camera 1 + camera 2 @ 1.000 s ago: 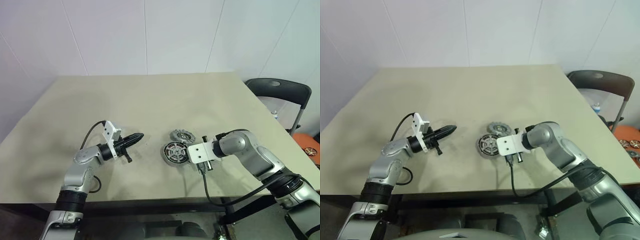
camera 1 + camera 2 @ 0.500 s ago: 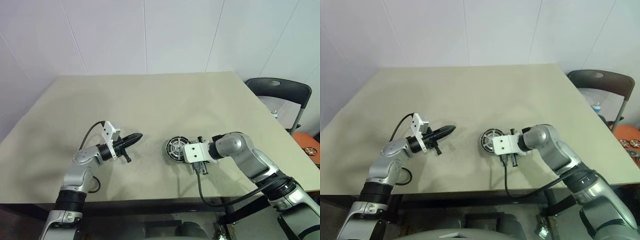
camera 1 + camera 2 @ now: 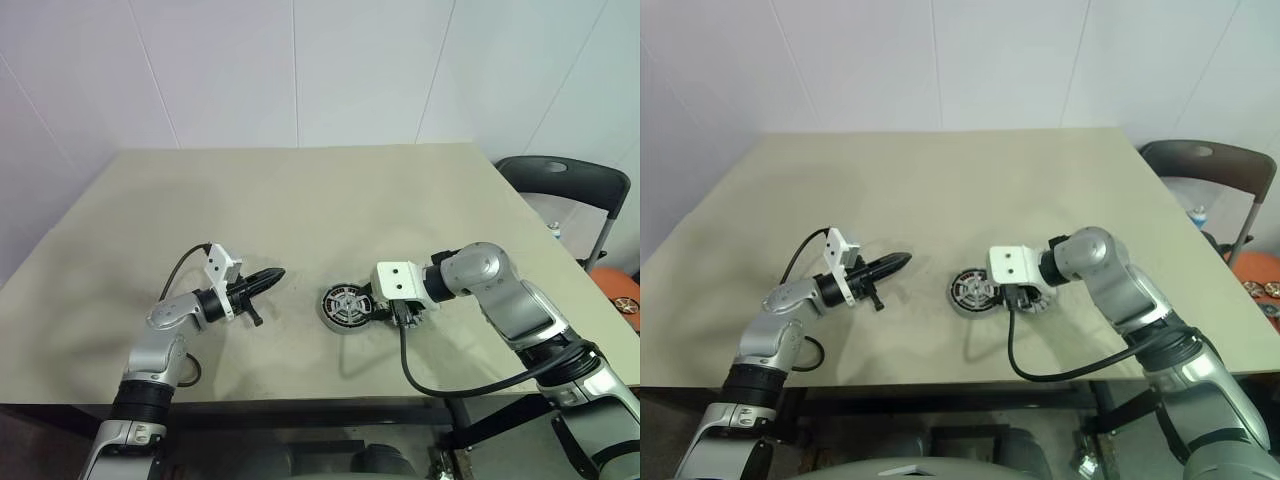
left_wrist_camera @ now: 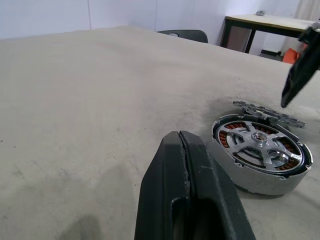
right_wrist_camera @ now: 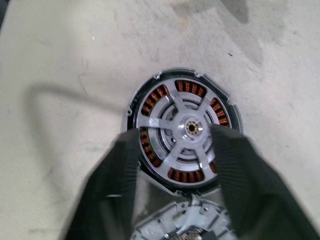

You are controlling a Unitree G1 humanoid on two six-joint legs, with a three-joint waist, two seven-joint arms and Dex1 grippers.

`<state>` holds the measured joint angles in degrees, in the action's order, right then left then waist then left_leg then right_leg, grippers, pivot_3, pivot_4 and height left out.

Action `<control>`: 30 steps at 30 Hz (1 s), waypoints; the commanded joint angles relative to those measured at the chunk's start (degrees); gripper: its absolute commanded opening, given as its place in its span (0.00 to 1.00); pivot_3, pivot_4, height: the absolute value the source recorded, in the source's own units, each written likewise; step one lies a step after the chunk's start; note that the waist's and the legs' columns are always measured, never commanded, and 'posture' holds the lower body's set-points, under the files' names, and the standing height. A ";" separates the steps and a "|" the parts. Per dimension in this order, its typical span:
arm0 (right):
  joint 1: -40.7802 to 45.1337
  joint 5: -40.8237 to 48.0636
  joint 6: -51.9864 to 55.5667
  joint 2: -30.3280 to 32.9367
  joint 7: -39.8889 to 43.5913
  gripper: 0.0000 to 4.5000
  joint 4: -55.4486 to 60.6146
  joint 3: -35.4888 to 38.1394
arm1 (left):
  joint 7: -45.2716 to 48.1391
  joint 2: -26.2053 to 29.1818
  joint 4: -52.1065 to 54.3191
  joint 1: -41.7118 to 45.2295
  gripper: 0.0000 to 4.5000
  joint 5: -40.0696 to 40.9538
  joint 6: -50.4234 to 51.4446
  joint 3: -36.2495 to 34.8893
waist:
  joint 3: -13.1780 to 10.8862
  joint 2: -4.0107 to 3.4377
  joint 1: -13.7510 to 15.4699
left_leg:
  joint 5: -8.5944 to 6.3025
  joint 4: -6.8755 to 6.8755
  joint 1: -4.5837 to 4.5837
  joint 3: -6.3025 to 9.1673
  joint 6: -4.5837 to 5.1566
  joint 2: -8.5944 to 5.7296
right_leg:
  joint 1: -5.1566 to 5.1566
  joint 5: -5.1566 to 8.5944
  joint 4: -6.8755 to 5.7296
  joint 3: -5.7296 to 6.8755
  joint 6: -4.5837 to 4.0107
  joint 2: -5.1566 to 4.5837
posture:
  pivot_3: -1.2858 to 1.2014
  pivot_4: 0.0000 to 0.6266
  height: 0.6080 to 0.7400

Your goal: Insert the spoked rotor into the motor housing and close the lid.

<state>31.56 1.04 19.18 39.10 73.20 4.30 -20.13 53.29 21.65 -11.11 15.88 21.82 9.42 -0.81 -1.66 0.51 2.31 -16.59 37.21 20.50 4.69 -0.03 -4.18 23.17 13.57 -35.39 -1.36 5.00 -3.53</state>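
Near the front edge of the table [image 3: 300, 190] sits the motor housing [image 3: 345, 307], with the spoked rotor [image 5: 184, 131] lying flat inside it. Copper windings show between the silver spokes. The lid [image 4: 267, 111] leans tilted against the housing on its right side. The right gripper [image 5: 177, 185] hangs just above the housing and the lid, pointing down at them. The left gripper [image 3: 266, 279] is to the left of the housing, a little apart from it, pointing toward it.

A second ago the right gripper was low beside the housing with its fingers nearly together. Now it has lifted up and its fingers have spread. The housing sits a bit more to the left than before. The left gripper has stayed in its place.

The right gripper's fingers [image 5: 240, 190] are wide apart and hold nothing; the rotor shows in the gap between them. The left gripper's fingers [image 4: 190, 200] are pressed tight together, holding nothing and touching nothing.
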 commanded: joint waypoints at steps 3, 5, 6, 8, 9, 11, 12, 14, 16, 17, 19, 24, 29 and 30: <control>-0.65 23.05 23.69 -2.86 2.23 0.60 -1.15 15.44 | -0.24 -0.35 0.60 0.85 0.00 -0.30 -1.36 -0.32 | 0.00 0.01 0.03 | 0.00 -0.01 0.01 0.00 0.00 0.00 | 0.00 0.00 0.00 -0.03 -0.01 -0.02 | 0.52 0.00 1.00; -2.85 31.67 33.45 -2.07 4.10 0.60 -2.73 20.55 | -0.21 -0.42 0.51 0.69 0.00 -0.37 -1.45 -0.33 | 0.01 0.02 0.32 | -0.01 0.00 0.02 0.08 0.01 -0.01 | -0.05 0.00 0.06 0.01 -0.02 -0.04 | 0.52 0.00 1.00; -3.90 34.82 37.48 -1.74 4.43 0.60 -3.50 22.39 | -0.18 -0.47 0.30 0.71 0.00 -0.43 -1.55 -0.30 | 0.01 0.02 0.35 | -0.02 0.00 0.02 0.10 0.03 -0.01 | -0.07 0.00 0.09 0.02 -0.03 -0.05 | 0.52 0.00 1.00; -6.85 41.69 45.68 -1.75 4.62 0.60 -4.42 26.31 | -0.13 -0.63 -0.20 0.82 0.00 -0.57 -1.79 -0.19 | 0.01 0.01 0.17 | -0.04 -0.02 0.05 0.09 0.07 -0.02 | -0.07 0.05 0.16 0.01 -0.12 -0.07 | 0.52 0.00 1.00; -8.55 44.21 49.12 -2.10 3.92 0.60 -4.47 27.64 | -0.10 -0.70 -0.44 0.98 0.00 -0.62 -1.85 -0.12 | 0.01 0.00 0.12 | -0.06 -0.03 0.06 0.07 0.08 -0.01 | -0.06 0.07 0.16 -0.01 -0.15 -0.08 | 0.52 0.00 1.00; -12.09 47.32 54.01 -3.02 1.63 0.60 -4.57 29.17 | 0.04 -0.84 -0.68 1.27 0.00 -0.65 -1.96 0.01 | 0.01 -0.01 0.03 | -0.06 -0.08 0.09 0.07 0.09 -0.01 | 0.00 0.07 0.16 -0.02 -0.14 -0.08 | 0.52 0.00 1.00; -13.66 48.26 55.95 -3.55 0.00 0.60 -4.52 29.58 | 0.16 -0.90 -0.68 1.38 0.00 -0.61 -2.05 0.07 | 0.01 -0.02 -0.08 | -0.06 -0.10 0.09 0.05 0.09 0.00 | 0.02 0.05 0.15 -0.04 -0.12 -0.08 | 0.52 0.00 1.00; -16.17 49.07 59.84 -4.75 -4.13 0.60 -4.40 30.09 | 0.91 -0.98 0.07 1.59 0.00 -0.19 -2.06 0.26 | 0.01 -0.03 -0.08 | -0.06 -0.09 0.08 0.01 0.08 0.02 | 0.04 0.04 0.10 -0.07 -0.10 -0.07 | 0.52 0.00 1.00; -18.72 49.68 62.86 -5.27 -7.38 0.60 -2.93 29.97 | 2.06 -0.85 1.87 1.42 0.00 0.70 -1.84 0.33 | 0.02 -0.03 0.02 | -0.05 -0.05 0.07 0.00 0.08 0.02 | 0.03 0.04 0.05 -0.08 -0.09 -0.07 | 0.52 0.00 1.00; -19.51 49.04 63.94 -5.54 -9.65 0.60 -2.70 29.52 | 2.68 -0.74 2.73 1.34 0.00 1.15 -1.78 0.31 | 0.02 -0.04 0.03 | -0.05 -0.01 0.07 0.00 0.08 0.01 | 0.02 0.04 0.05 -0.07 -0.09 -0.07 | 0.52 0.00 1.00; -19.07 45.86 65.97 -7.36 -16.37 0.60 -5.79 29.62 | 4.80 -0.24 4.62 1.01 0.00 2.12 -1.60 0.67 | 0.02 -0.03 0.02 | -0.05 0.04 0.10 0.00 0.08 0.00 | 0.01 0.04 0.05 -0.08 -0.09 -0.07 | 0.52 0.00 1.00; -17.59 43.80 67.44 -8.47 -23.58 0.60 -10.43 31.47 | 7.60 1.29 9.67 0.48 0.00 3.19 0.04 1.81 | 0.03 -0.05 -0.11 | -0.05 0.04 0.08 -0.04 0.08 0.00 | 0.01 0.04 0.05 -0.10 -0.10 -0.06 | 0.52 0.00 1.00; -11.77 43.85 66.04 -9.67 -27.62 0.60 -18.92 37.47 | 8.98 2.52 12.05 0.14 0.00 4.43 2.57 2.32 | 0.02 -0.06 -0.10 | -0.05 0.19 -0.09 -0.05 0.09 0.01 | -0.22 0.06 0.05 -0.09 -0.13 -0.03 | 0.52 0.00 1.00; -10.38 44.12 65.28 -10.08 -28.49 0.60 -20.72 39.05 | 9.30 2.72 12.33 -0.10 0.00 4.61 3.07 2.45 | 0.01 -0.07 -0.11 | -0.05 0.24 -0.12 -0.05 0.09 0.00 | -0.29 0.06 0.05 -0.09 -0.13 -0.03 | 0.52 0.00 1.00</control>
<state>18.99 45.26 86.16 29.22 46.31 -14.90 15.25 61.81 23.93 -1.09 15.64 25.12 12.03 1.47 -1.65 0.44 2.20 -16.63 37.49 20.37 4.64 0.06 -4.18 22.85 13.62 -35.34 -1.43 4.88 -3.55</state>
